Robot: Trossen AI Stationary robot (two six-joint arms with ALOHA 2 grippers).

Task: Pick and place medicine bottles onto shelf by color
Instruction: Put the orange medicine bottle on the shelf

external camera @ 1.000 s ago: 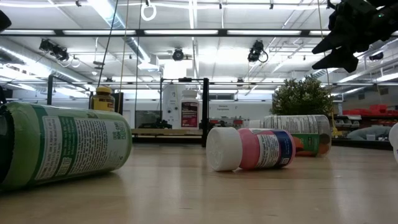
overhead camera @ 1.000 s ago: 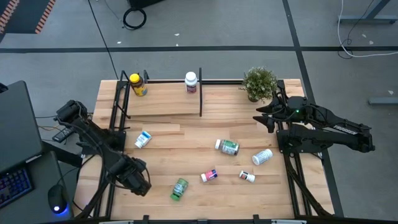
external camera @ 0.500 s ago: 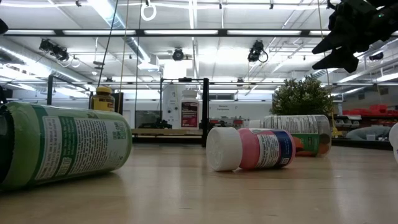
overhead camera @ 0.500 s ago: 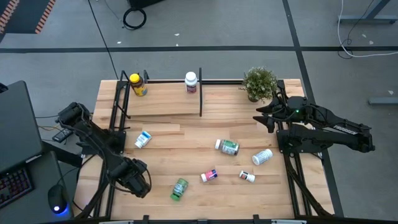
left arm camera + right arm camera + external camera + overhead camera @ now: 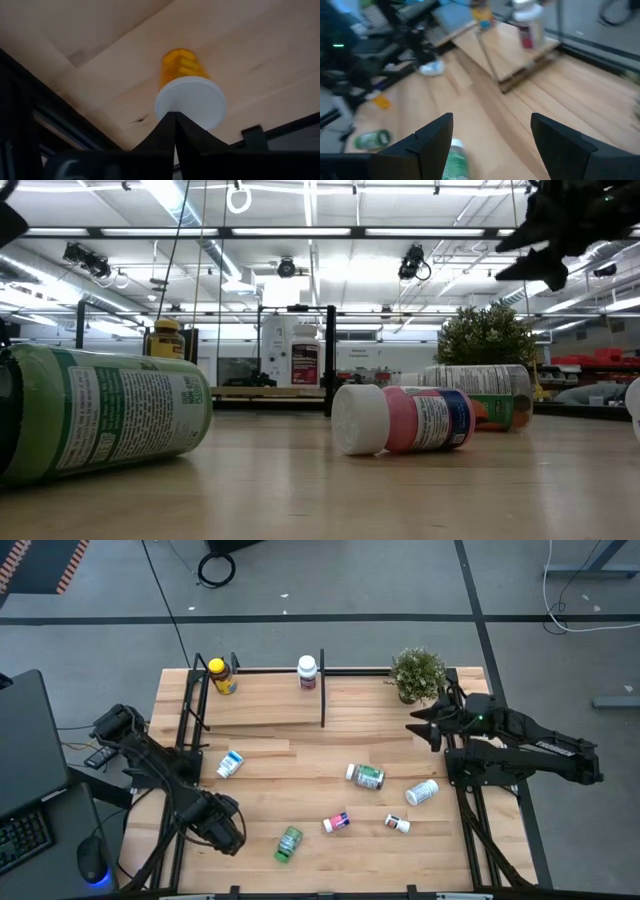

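My left gripper (image 5: 222,827) is shut near the table's near-left corner. In the left wrist view its fingertips (image 5: 174,116) point at the white cap of an amber bottle (image 5: 189,95) on the planks. My right gripper (image 5: 424,726) hangs open in the air beside the potted plant, and it is also open in its wrist view (image 5: 492,131). An amber yellow-capped bottle (image 5: 222,676) and a white magenta-labelled bottle (image 5: 307,672) stand upright on the shelf (image 5: 260,705). Several bottles lie on their sides on the table: blue-labelled (image 5: 230,764), green-labelled (image 5: 365,776), white (image 5: 421,791), pink (image 5: 336,823), small white (image 5: 398,824) and green (image 5: 289,843). My left gripper has its shut fingertips (image 5: 170,122) right in front of the amber bottle's white cap (image 5: 200,102), coming from above at a slant. I cannot tell whether they touch the cap.
The potted plant (image 5: 417,672) stands at the far right by the right gripper. A black upright post (image 5: 322,688) stands at the shelf's right end. A laptop (image 5: 30,750) and a mouse (image 5: 92,865) sit left of the table. Bare planks lie between the shelf and the scattered bottles.
My right gripper has risen slightly, staying open. The bottles have not moved.
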